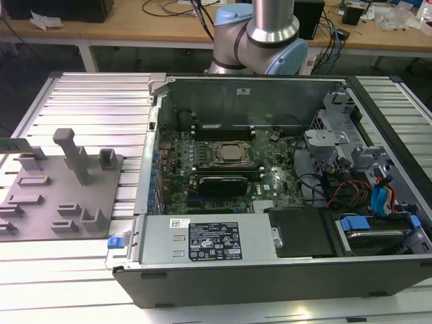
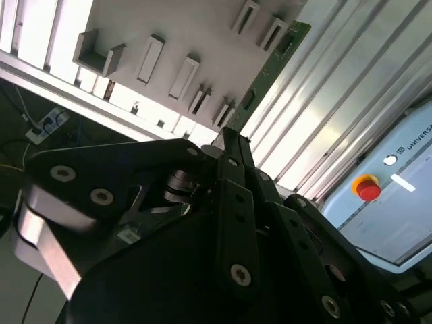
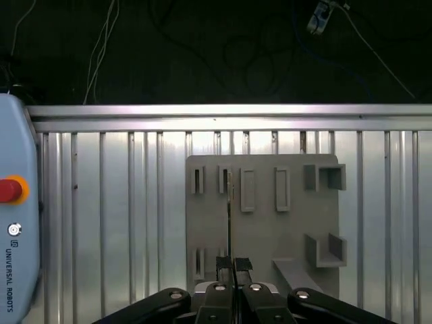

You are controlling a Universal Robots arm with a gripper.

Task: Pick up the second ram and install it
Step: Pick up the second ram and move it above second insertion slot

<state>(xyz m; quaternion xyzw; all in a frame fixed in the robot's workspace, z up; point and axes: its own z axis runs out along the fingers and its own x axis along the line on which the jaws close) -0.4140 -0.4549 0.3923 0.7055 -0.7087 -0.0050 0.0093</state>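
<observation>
Bright, even light in the exterior view, with soft shadows beside the posts of the grey tray. Dimmer inside the computer case, perhaps shaded by its walls. Strong glare on the ribbed metal table in the second wrist view, washed nearly white. Near-black beyond the table's edge in the first wrist view.

At the grey tray, itself cut by the exterior view's left edge, the second ram is cut off too. Over the tray, one end of the ram hides behind the gripper in both wrist views.
</observation>
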